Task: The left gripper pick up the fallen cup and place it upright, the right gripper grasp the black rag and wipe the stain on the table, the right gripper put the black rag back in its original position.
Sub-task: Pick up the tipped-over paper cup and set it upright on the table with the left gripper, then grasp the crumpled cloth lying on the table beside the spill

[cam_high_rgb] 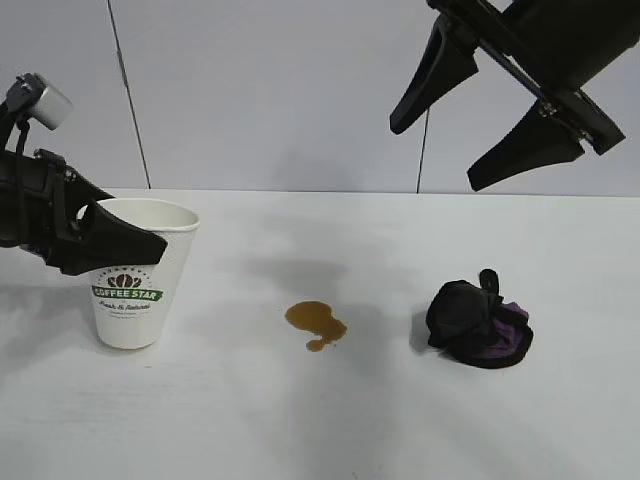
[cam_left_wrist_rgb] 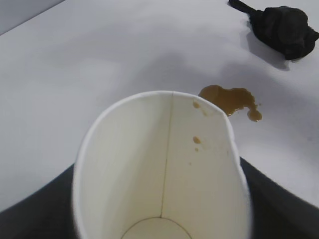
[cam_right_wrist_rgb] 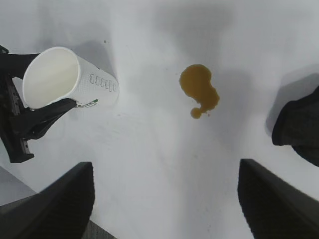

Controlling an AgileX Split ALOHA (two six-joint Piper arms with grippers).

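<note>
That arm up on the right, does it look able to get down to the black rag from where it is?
Probably yes. The right gripper hangs open in the air above the black rag, and nothing lies between them. The stain and the cup sit off to the side.

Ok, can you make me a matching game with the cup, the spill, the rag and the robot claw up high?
Things:
1. cup
2. stain
3. black rag
4. right gripper

Descriptions:
A. bunched up on the table, with purple edging
B. up in the air above the rag, jaws wide apart
C. standing upright between the left gripper's jaws
D. amber-brown blotch between the cup and the rag

Pairs: 1-C, 2-D, 3-A, 4-B
</note>
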